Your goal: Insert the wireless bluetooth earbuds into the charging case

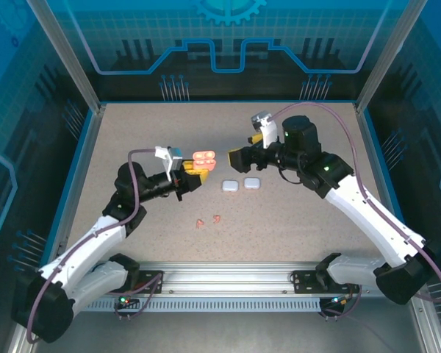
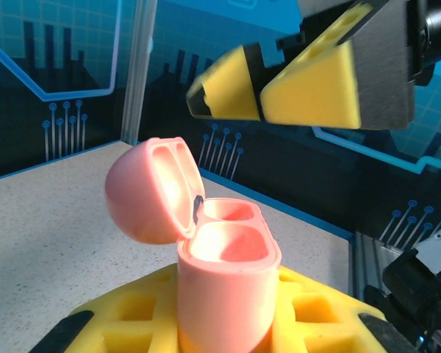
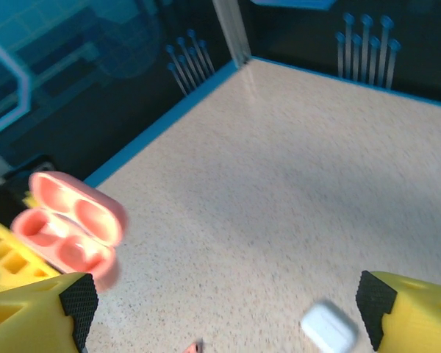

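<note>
My left gripper (image 1: pixel 189 179) is shut on a salmon-pink charging case (image 1: pixel 204 159) and holds it upright above the table, lid open. In the left wrist view the case (image 2: pixel 224 279) stands between the yellow fingers (image 2: pixel 125 316), and both of its wells look empty. My right gripper (image 1: pixel 239 157) hovers open just right of the case, nothing between its fingers (image 3: pixel 37 316). The open case (image 3: pixel 70 228) shows at the left of the right wrist view. Two salmon-red earbuds (image 1: pixel 200 222) (image 1: pixel 217 218) lie on the table in front of the grippers.
Two shut white cases (image 1: pixel 230 186) (image 1: pixel 251 183) lie side by side below the right gripper; one (image 3: pixel 328 329) shows blurred in the right wrist view. The speckled table (image 1: pixel 301 220) is ringed by a blue rim and enclosure posts.
</note>
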### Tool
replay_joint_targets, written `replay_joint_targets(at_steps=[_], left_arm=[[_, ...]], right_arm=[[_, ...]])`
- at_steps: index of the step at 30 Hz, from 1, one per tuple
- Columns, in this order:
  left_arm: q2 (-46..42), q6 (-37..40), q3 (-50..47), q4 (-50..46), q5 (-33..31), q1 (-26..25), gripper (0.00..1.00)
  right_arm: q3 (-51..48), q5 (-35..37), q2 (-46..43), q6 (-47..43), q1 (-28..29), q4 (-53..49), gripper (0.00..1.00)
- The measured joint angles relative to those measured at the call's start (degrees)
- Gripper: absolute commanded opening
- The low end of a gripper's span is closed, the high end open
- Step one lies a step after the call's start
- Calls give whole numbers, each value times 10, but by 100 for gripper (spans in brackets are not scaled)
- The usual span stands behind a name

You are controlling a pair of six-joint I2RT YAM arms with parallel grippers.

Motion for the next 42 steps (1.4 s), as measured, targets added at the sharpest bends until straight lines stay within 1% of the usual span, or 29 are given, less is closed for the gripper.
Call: replay_joint_targets(at_steps=[4, 8, 10, 15, 20, 21, 25, 31, 34, 39, 42], left_arm=[[-42, 12, -23, -6, -21, 0, 10], [-88, 25, -31, -30, -38, 0, 9], [-112, 31, -31, -46, -44, 0, 9], [-170, 45, -31, -85, -52, 0, 9], [-214, 60, -31, -122, -55, 0, 8], [-219, 61, -31, -127, -55, 0, 8], [-232, 70, -31, -145, -55, 0, 8], [-235, 73, -31, -158, -55, 0, 8], [-235, 73, -31, -159, -55, 0, 8], [-235, 73, -31, -159, -55, 0, 8], [-235, 73, -31, -159, -55, 0, 8]], right_arm=[[-38, 61, 7, 70, 23, -56, 90], [-85, 111, 46, 153, 74, -100, 90], [-91, 132, 78, 197, 102, -120, 91], [-77, 177, 168, 305, 169, -157, 92], [-12, 189, 275, 375, 218, -182, 91], [6, 189, 296, 382, 224, -186, 91], [73, 193, 378, 399, 238, -198, 81], [121, 193, 446, 401, 238, -210, 71], [134, 194, 462, 399, 238, -219, 66], [136, 194, 465, 398, 233, -224, 57], [136, 193, 465, 396, 227, -224, 55]])
